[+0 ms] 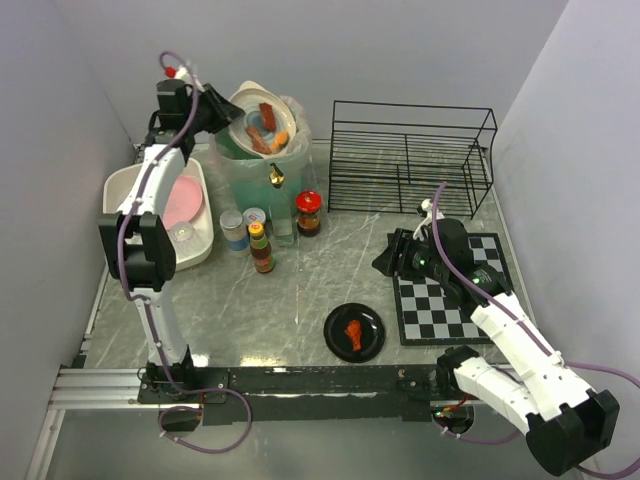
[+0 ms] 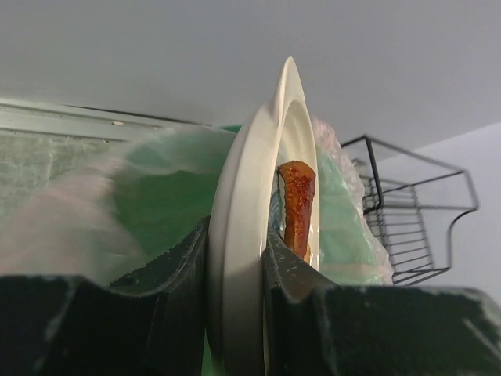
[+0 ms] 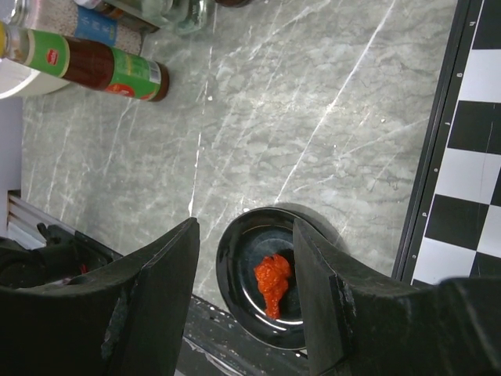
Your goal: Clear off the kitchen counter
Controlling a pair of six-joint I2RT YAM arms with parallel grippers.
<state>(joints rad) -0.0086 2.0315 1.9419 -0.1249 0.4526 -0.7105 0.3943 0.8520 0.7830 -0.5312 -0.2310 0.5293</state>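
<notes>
Okay, the kitchen counter (image 1: 300, 290) fills the middle of my overhead view, grey marble running from the near rail to the far wall. Near its front edge sits a black plate (image 1: 332, 322) with one orange-red bit of food (image 1: 353, 333) on it. Right of that lies a checkered mat (image 1: 425, 315), and a black wire rack (image 1: 410, 155) stands at the far right. Left of centre I've got a cluster of bottles and jars (image 1: 262, 245), a white tub (image 1: 200, 250) at the left edge, and a bin lined with a green bag (image 1: 245, 170) behind them. My left gripper (image 2: 235, 270) is pinching the rim of a white plate (image 2: 246, 180), tipped steeply over that bin, with browned food (image 2: 297, 204) on it. My right gripper (image 3: 244, 243) hangs over the counter just left of the mat, jaws spread and holding nothing, the black plate showing between them.
</notes>
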